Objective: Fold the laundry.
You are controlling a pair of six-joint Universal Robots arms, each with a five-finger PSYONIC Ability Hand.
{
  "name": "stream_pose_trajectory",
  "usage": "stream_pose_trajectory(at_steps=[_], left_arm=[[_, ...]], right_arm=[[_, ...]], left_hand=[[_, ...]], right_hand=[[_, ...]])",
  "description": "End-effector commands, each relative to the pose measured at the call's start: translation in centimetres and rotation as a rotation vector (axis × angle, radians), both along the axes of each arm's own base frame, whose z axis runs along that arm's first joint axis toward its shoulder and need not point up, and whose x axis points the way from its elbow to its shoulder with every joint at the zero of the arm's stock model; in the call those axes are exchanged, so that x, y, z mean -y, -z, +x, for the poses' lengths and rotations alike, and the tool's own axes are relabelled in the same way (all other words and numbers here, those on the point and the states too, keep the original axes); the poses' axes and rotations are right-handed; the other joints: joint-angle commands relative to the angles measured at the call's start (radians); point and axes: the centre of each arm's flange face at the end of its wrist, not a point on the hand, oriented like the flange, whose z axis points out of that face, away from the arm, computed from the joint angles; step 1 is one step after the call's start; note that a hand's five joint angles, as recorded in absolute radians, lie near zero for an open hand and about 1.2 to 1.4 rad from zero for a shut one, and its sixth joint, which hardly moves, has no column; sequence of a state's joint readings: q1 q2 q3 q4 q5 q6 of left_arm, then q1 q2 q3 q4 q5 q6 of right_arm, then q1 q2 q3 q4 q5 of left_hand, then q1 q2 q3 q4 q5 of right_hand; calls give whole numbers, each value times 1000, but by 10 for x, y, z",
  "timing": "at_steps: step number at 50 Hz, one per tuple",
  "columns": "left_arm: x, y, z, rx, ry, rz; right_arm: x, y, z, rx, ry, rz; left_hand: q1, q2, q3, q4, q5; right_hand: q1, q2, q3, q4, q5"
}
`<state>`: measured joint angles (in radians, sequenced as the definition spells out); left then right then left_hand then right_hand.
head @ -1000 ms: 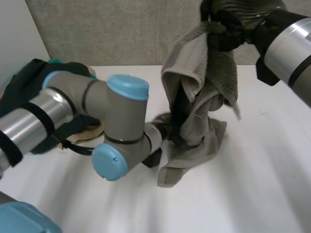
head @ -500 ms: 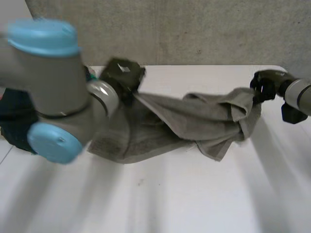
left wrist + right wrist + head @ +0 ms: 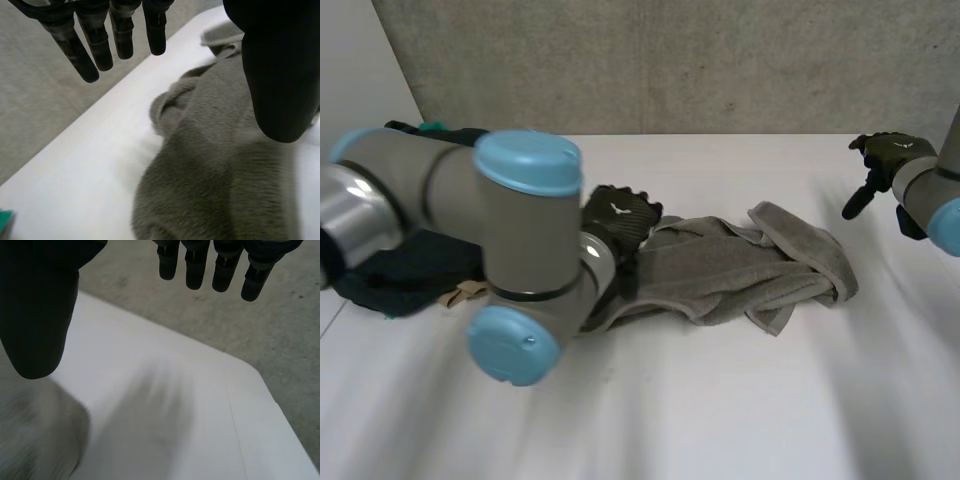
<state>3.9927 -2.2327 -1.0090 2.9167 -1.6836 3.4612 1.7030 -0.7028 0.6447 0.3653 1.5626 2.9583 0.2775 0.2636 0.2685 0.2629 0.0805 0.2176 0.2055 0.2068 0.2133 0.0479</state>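
A grey towel (image 3: pixel 750 270) lies crumpled and stretched sideways across the middle of the white table (image 3: pixel 720 400). My left hand (image 3: pixel 620 222) hovers over the towel's left end, open, its fingers (image 3: pixel 95 40) straight and apart from the thumb (image 3: pixel 280 70), with the grey towel (image 3: pixel 225 170) lying below them untouched. My right hand (image 3: pixel 885 160) is off the towel's right end, above the table near its far right corner, open with fingers (image 3: pixel 220 265) spread and nothing held.
A heap of dark clothes (image 3: pixel 390 270) with a teal piece lies at the table's left side behind my left arm (image 3: pixel 500 240). A grey wall (image 3: pixel 670 60) runs behind the table. The table's right corner (image 3: pixel 260 385) sits below my right hand.
Both hands have let go of the towel and opened. The towel, hung up from the right hand a second ago, was spread sideways and now lies on the table. The right hand drew away rightward.
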Motion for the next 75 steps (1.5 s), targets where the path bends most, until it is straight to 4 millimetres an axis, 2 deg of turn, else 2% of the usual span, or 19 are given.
stream_pose_trajectory(at_steps=[1, 9, 12, 16, 24, 31, 35, 36, 39, 54, 58, 59, 64, 65, 69, 70, 73, 74, 75], left_arm=[[7, -19, 53, 2, -112, 17], [38, 15, 110, 125, -155, 75], [52, 29, 130, 180, -155, 95], [58, 41, 142, 221, -136, 116], [62, 56, 136, 214, -114, 149], [56, 67, 124, 212, -87, 177], [58, 70, 120, 220, -85, 170], [61, 70, 120, 220, -98, 167], [66, 67, 120, 216, -119, 156], [67, 53, 118, 151, -137, 149], [67, 54, 116, 159, -133, 148], [67, 55, 114, 159, -130, 146], [76, 53, 106, 153, -125, 113], [79, 51, 104, 151, -126, 100], [102, 13, 92, 100, -165, -43], [113, -16, 88, 59, -191, -142], [127, -73, 82, -34, -239, -331], [132, -114, 82, -113, -272, -460], [134, -134, 83, -154, -288, -523]], right_arm=[[-72, -23, 1, -194, -144, 164], [-147, -3, 14, -184, -335, 280], [-167, 14, 20, -157, -385, 325], [-180, 39, 28, -139, -414, 352], [-172, 67, 41, -82, -411, 274], [-161, 75, 45, -94, -394, 214], [-155, 78, 47, -105, -394, 167], [-153, 79, 48, -112, -395, 149], [-148, 84, 50, -125, -400, 130], [-120, 91, 54, -151, -384, 16], [-115, 89, 57, -147, -385, -25], [-112, 87, 58, -143, -381, -45], [-89, 71, 61, -132, -365, -153], [-84, 66, 62, -131, -362, -176], [-46, 23, 61, -131, -311, -343], [-29, -3, 56, -130, -272, -429], [-6, -51, 46, -117, -213, -583], [6, -81, 39, -90, -182, -678], [10, -96, 35, -67, -167, -727]], left_hand=[[-29, -15, -20, -14, -6], [39, 53, 48, 53, 61], [106, 120, 115, 120, 128], [138, 152, 147, 153, 161], [232, 246, 241, 247, 255], [376, 390, 385, 391, 399], [728, 742, 737, 742, 750], [909, 923, 918, 923, 931], [1118, 1132, 1127, 1133, 1141], [1119, 1133, 1128, 1133, 1141], [1119, 1133, 1128, 1133, 1141], [1119, 1133, 1128, 1133, 1141], [1119, 1133, 1128, 1133, 1141], [1119, 1133, 1128, 1133, 1141], [1119, 1133, 1128, 1133, 1141], [1119, 1133, 1128, 1133, 1141], [1119, 1133, 1128, 1133, 1141], [1119, 1133, 1128, 1133, 1141], [1119, 1133, 1128, 1133, 1141]], right_hand=[[-32, -20, -21, -28, -37], [415, 427, 425, 419, 410], [427, 439, 438, 431, 422], [398, 410, 408, 402, 393], [345, 357, 355, 349, 340], [239, 251, 250, 243, 234], [265, 277, 276, 269, 260], [271, 283, 282, 275, 266], [277, 289, 288, 281, 272], [550, 562, 561, 554, 545], [910, 922, 921, 914, 905], [1176, 1188, 1186, 1180, 1171], [1179, 1191, 1189, 1183, 1174], [1179, 1191, 1189, 1183, 1174], [1179, 1191, 1189, 1183, 1174], [1179, 1191, 1189, 1183, 1174], [1179, 1191, 1189, 1183, 1174], [1179, 1191, 1189, 1183, 1174], [1179, 1191, 1189, 1183, 1174]])
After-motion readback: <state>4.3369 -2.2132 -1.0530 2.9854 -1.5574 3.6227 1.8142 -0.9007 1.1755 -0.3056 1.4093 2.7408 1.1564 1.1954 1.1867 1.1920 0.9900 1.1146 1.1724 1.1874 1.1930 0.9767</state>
